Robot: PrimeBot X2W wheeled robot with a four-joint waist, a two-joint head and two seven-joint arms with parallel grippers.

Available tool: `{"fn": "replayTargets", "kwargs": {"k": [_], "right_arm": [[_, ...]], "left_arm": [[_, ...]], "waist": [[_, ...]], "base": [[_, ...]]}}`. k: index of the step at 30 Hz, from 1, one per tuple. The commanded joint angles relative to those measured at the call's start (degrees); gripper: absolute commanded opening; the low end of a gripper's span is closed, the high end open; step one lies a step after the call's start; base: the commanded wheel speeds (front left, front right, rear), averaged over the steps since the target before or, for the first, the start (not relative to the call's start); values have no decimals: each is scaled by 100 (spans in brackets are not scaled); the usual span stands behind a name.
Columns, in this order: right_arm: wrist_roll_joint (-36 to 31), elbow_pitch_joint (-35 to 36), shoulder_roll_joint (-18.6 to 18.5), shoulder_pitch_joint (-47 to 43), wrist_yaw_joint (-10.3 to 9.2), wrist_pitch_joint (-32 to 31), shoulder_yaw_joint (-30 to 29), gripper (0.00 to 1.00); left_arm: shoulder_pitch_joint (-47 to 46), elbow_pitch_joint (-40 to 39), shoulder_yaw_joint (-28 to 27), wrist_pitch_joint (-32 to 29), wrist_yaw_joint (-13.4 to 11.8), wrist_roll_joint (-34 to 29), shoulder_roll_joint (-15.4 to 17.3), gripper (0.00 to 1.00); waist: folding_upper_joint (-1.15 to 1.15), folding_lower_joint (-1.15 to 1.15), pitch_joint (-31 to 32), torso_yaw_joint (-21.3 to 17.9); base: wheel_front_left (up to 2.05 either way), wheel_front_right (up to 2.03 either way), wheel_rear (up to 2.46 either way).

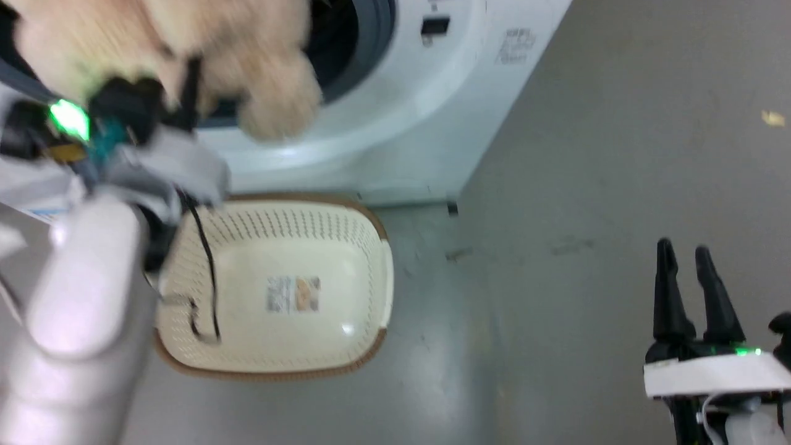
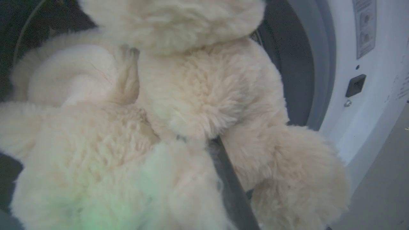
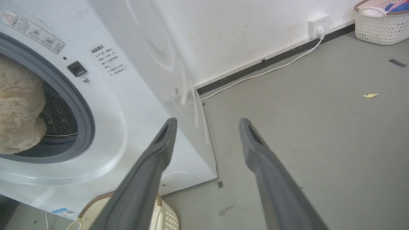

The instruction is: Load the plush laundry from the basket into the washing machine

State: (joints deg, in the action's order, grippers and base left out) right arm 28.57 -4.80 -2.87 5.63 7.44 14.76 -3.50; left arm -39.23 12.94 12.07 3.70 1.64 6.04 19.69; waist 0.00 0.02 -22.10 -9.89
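Observation:
The cream plush laundry (image 1: pixel 185 43) hangs at the mouth of the washing machine (image 1: pixel 401 123), partly inside its grey-ringed porthole (image 2: pixel 319 64). My left gripper (image 1: pixel 179 96) is shut on the plush (image 2: pixel 198 95) from below; one dark finger (image 2: pixel 230 185) is sunk in the pile and the other is hidden. From the right wrist, a lobe of the plush (image 3: pixel 19 105) lies over the steel drum. The basket (image 1: pixel 371 272) stands on the floor under the porthole, and its bottom shows bare with a label. My right gripper (image 1: pixel 692 253) is open and holds nothing, low at the right.
The grey floor (image 1: pixel 587 185) stretches to the right of the washer. A white cable (image 3: pixel 262 73) runs along the wall to a socket (image 3: pixel 319 24). A second white basket (image 3: pixel 380 25) holding clothes stands at the far wall. The right fingertips (image 3: pixel 169 127) point past the washer's corner.

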Motion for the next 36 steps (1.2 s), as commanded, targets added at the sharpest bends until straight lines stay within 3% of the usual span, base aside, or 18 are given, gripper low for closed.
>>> {"fn": "replayTargets", "kwargs": {"k": [1, 8, 16, 27, 28, 29, 36], "right_arm": [[66, 24, 0, 154, 5, 24, 2, 100], [289, -8, 0, 602, 5, 24, 97, 100], [513, -48, 0, 873, 5, 24, 248, 100], [679, -63, 0, 947, 5, 24, 415, 100], [671, -68, 0, 948, 5, 24, 418, 100], [660, -72, 0, 949, 5, 24, 418, 100], [478, -36, 0, 897, 5, 24, 250, 100]], "left_arm": [[-385, 111, -50, -144, 34, -51, 89, 0], [-2028, 1081, -51, -689, 238, -196, 455, 0], [-3822, 2311, 177, -967, 360, -474, 608, 0], [-4658, 3808, 312, -1211, 387, -487, 623, 0], [-4661, 3912, 316, -1217, 370, -477, 613, 13], [-4664, 3990, 316, -1178, 325, -476, 609, 97], [-4392, 4321, 349, -404, 265, -362, 485, 100]], "waist": [[0, -2, -687, -310], [0, -2, -1461, -655], [0, -2, -1994, -939], [0, -2, -2191, -1095], [0, -2, -2175, -1087], [0, -2, -2155, -1077], [0, -2, -1772, -858]], "base": [[0, 0, 0], [0, 0, 0], [0, 0, 0], [0, 0, 0], [0, 0, 0], [0, 0, 0], [0, 0, 0]]}}
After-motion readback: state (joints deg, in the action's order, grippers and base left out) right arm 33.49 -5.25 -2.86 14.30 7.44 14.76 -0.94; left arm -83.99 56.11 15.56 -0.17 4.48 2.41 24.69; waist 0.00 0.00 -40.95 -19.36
